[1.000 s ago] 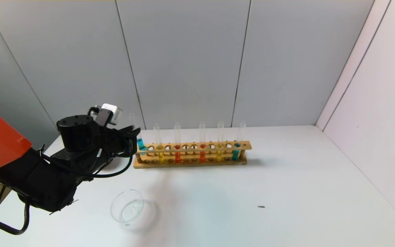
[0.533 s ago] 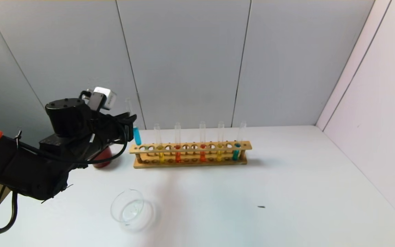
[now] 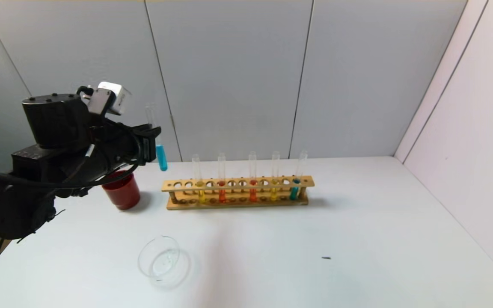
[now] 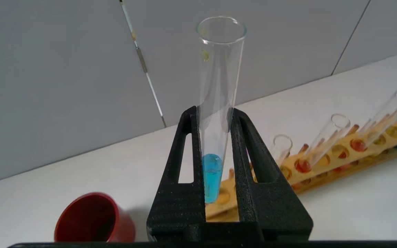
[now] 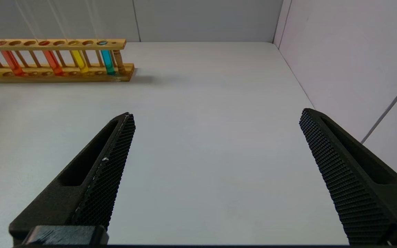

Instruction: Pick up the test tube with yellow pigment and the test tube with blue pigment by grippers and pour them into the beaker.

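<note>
My left gripper is shut on the test tube with blue pigment and holds it upright in the air, above and left of the wooden rack. In the left wrist view both fingers clamp the tube on either side. Test tubes with yellow pigment stand in the rack, with a second blue one at its right end. The beaker stands on the table in front. My right gripper is open and empty over bare table.
A dark-red cup stands left of the rack, under my left arm. Two tubes with orange-red liquid stand in the rack. A small dark speck lies on the white table. Walls close the back and right sides.
My left gripper has lifted the blue tube out of the rack's left end and carried it up and to the left. The red cup has come into view beneath the arm.
</note>
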